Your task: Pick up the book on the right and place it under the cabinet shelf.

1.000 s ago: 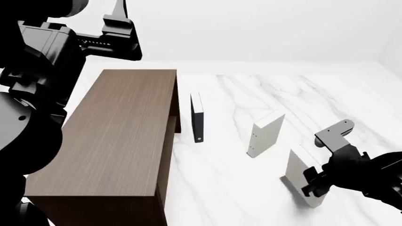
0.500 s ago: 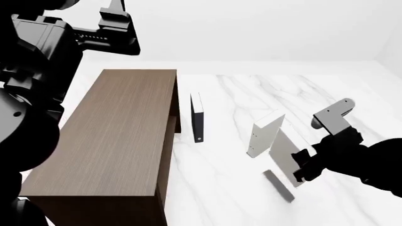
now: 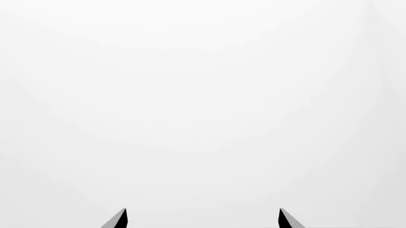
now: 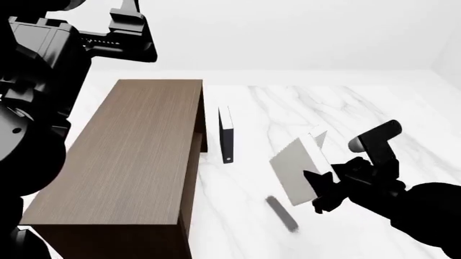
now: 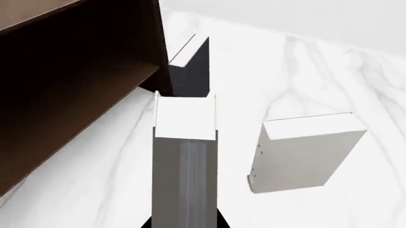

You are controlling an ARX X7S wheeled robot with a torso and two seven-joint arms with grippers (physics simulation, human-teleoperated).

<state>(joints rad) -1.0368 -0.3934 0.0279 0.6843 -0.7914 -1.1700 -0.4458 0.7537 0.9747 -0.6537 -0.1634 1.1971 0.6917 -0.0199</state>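
— Where's the book (image 4: 295, 171), and how does it lie?
— Lifted off the marble floor (image 4: 238, 216), right of the cabinet (image 4: 129, 156), tilted, its broad face up and leftward, long axis running from near-right up to far-left.
— The right gripper (image 4: 317, 186)?
— Clamped on the book's near edge. The dotted book (image 5: 304, 152) stands just behind, the black book (image 4: 226, 137) by the cabinet.
— The left gripper (image 3: 201, 219)?
— Raised at far left, fingers apart, holding nothing.
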